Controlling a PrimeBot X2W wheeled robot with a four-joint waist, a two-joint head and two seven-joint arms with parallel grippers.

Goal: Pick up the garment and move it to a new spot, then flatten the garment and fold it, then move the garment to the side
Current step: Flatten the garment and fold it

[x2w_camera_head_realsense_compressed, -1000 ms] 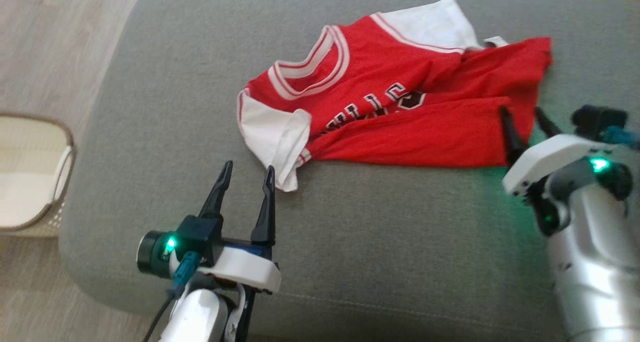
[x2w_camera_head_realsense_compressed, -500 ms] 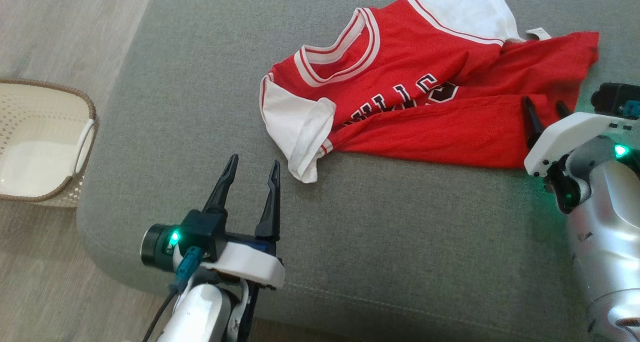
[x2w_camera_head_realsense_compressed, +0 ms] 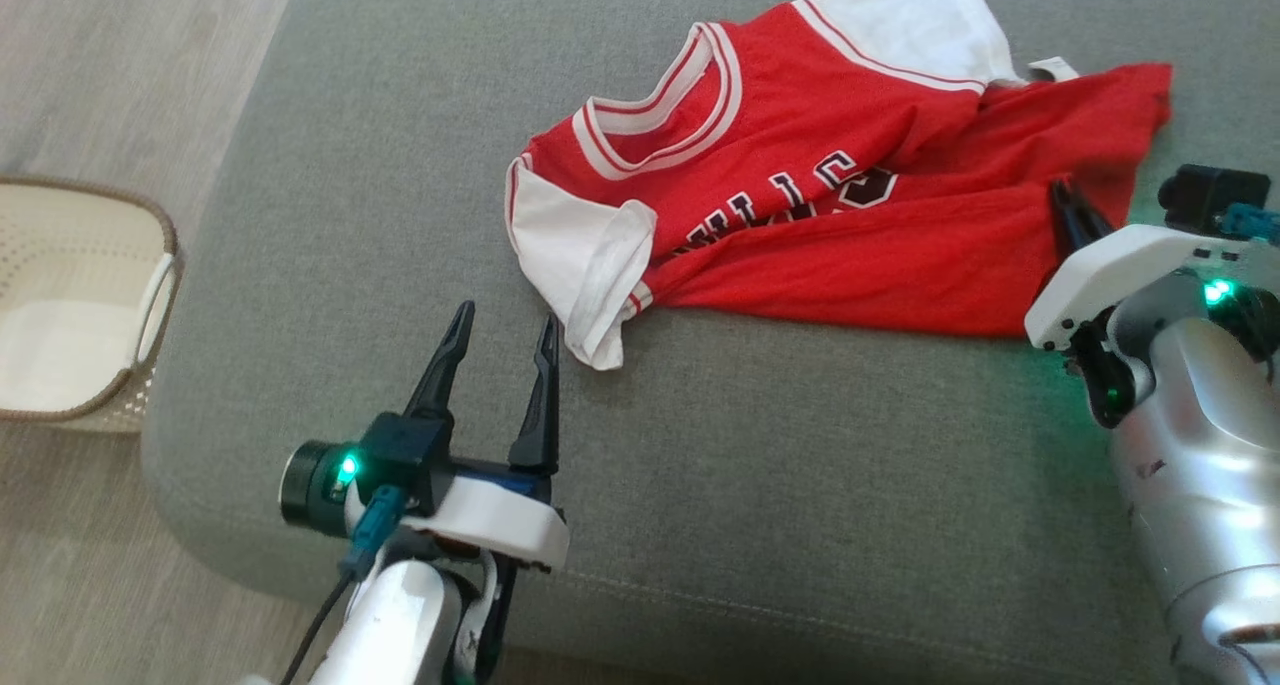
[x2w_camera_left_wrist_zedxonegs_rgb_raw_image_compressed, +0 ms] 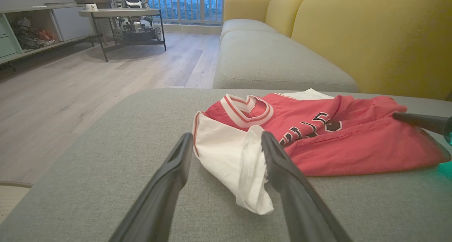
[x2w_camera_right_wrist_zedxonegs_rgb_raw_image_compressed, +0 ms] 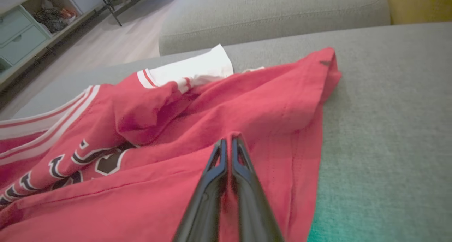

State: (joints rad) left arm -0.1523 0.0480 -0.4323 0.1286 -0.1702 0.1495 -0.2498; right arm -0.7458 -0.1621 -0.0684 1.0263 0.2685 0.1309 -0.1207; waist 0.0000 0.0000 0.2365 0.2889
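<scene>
One basket (x2w_camera_head_realsense_compressed: 152,300) beside cushion (x2w_camera_head_realsense_compressed: 350,215) with garment (x2w_camera_head_realsense_compressed: 800,155)

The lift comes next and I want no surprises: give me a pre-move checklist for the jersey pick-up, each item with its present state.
1. Right gripper shut on the garment near its hem: ok, red cloth is pinched between the closed fingers.
2. Left gripper holding cloth: not ok, it is open and short of the white sleeve.
3. Garment lying flat: not ok, the body is creased and folded over itself.
4. Garment wholly on the grey cushion: ok.
5. How many layers the right pinch holds: cannot tell.
</scene>
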